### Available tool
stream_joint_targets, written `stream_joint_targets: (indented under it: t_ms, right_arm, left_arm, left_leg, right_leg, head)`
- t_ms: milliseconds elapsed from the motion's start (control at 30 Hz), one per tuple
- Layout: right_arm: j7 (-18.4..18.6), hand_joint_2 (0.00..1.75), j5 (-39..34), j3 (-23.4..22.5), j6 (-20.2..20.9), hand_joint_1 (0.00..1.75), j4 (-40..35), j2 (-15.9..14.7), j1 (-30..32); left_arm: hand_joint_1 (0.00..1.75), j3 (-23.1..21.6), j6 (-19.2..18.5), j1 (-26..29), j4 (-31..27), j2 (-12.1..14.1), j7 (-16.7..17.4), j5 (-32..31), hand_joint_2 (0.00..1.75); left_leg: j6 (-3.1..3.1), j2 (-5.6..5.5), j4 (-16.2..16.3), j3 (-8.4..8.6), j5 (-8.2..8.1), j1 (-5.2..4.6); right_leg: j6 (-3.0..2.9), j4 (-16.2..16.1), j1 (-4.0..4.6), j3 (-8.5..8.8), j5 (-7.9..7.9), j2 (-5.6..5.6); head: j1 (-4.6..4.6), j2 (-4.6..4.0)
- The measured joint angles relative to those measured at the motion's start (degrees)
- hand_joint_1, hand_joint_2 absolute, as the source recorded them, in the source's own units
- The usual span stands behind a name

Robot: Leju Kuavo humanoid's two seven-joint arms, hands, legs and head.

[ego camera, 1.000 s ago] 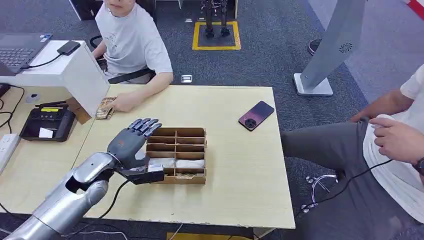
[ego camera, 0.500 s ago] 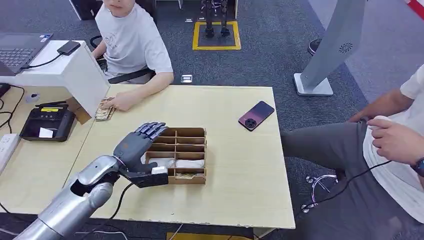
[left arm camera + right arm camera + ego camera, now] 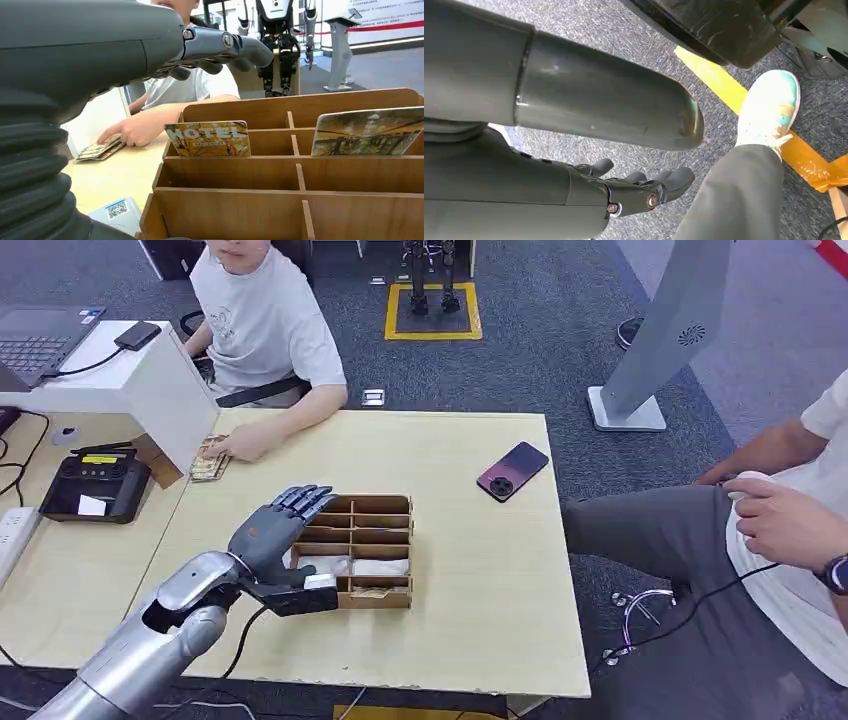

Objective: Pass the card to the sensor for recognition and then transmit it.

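Hotel cards (image 3: 207, 138) being kept upright in wooden organizer (image 3: 365, 550); left hand (image 3: 275, 530) being held above it, fingers spread, empty.

Divided tray (image 3: 395, 504) mid-table (image 3: 480, 580), cards (image 3: 208, 138) standing inside, phone (image 3: 512, 471) right, card reader (image 3: 95, 487) far left

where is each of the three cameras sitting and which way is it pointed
Head view: high on the robot, looking forward and down at the table; the silver left arm and left robot hand show.
Left wrist view: behind the left robot hand, low, looking across the wooden organizer.
Right wrist view: on the hanging arm, facing carpet; the right robot hand shows.
Head and left wrist views share the wooden organizer.
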Motion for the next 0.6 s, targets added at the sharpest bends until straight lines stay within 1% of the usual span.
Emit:
stream_joint_targets:
  t_ms: [167, 267, 600]
  right_arm:
    - [0.0, 0.00, 0.0, 0.0, 0.0, 0.00, 0.0, 0.0, 0.0]
    - [0.0, 0.00, 0.0, 0.1, 0.0, 0.00, 0.0, 0.0, -0.1]
    - [0.0, 0.00, 0.0, 0.2, 0.0, 0.00, 0.0, 0.0, -0.1]
  left_arm:
    - [0.00, 0.0, 0.0, 0.0, 0.0, 0.0, 0.1, -0.2, 1.75]
    - [0.00, 0.0, 0.3, 0.0, 0.0, -0.1, 0.8, -1.0, 1.75]
    - [0.00, 0.0, 0.5, 0.0, 0.0, -0.1, 1.0, -1.1, 1.75]
  left_leg:
    - [0.00, 0.00, 0.0, 0.00, 0.00, 0.00]
    - [0.00, 0.00, 0.0, 0.00, 0.00, 0.00]
    - [0.00, 0.00, 0.0, 0.00, 0.00, 0.00]
  right_leg:
    - [0.00, 0.0, 0.00, 0.00, 0.00, 0.00]
    - [0.00, 0.0, 0.00, 0.00, 0.00, 0.00]
    - [0.00, 0.0, 0.00, 0.00, 0.00, 0.00]
  head:
    - [0.00, 0.00]
    - [0.00, 0.00]
    - [0.00, 0.00]
